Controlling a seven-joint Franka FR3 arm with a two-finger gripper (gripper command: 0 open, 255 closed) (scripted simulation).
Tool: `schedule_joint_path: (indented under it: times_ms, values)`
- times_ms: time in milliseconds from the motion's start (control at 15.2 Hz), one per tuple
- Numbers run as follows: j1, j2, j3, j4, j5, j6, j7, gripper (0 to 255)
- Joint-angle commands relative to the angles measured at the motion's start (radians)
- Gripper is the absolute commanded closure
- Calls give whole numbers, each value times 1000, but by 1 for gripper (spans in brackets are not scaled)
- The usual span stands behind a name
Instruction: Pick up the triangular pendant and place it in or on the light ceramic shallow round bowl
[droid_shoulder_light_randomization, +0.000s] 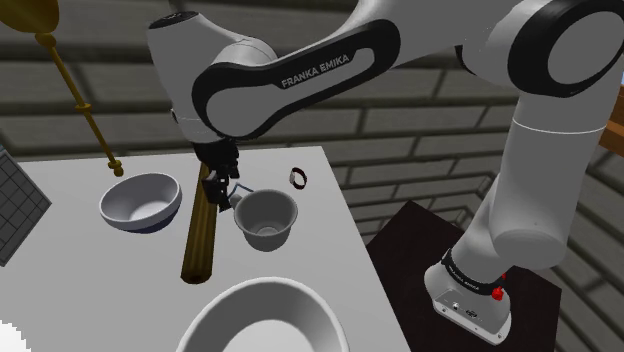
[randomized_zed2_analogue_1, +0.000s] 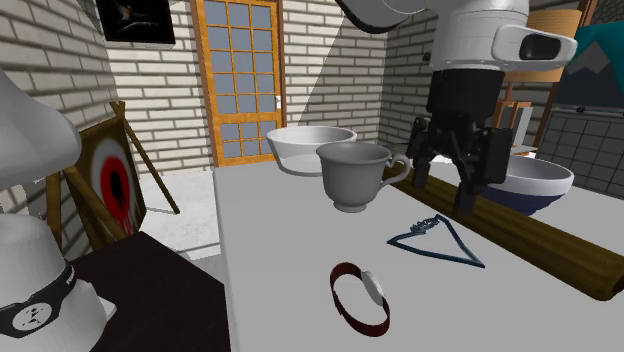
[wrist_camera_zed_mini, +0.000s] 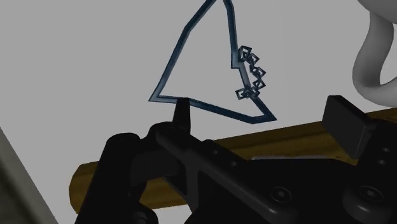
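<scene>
- The triangular pendant is seen lying flat on the table. It lies near the cup and just beside the long brown stick.
- It is judged to be very light and fairly stiff. It is only a thin dark blue frame with a little chain on one side.
- It could be slid away or bent if it is pushed hard.
- It is best taken by one thin side, with one finger set inside the triangle and one outside. The loose chain is best left alone.
- The gripper is open, with its fingers well apart, and nothing is held in it.
- The hand is pointed down and hangs low over the stick and the pendant's edge. In the wrist view, one fingertip is seen right by a side of the triangle.
- The arm is bent over the table from the stand.
- The light bowl is found past the cup.
</scene>
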Motion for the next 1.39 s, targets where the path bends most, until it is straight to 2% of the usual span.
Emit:
schedule_joint_path:
  times_ms: [0, 330, 858, 924, 1320]
  values:
    - [-5, 0, 4, -27, 4, 29, -25, 0]
    - [-6, 19, -3, -78, -11, 97, -15, 0]
    - [-6, 19, -3, -78, -11, 96, -15, 0]
    - [-6, 19, -3, -78, -11, 96, -15, 255]
    - [-6, 21, -3, -80, -12, 99, -14, 255]
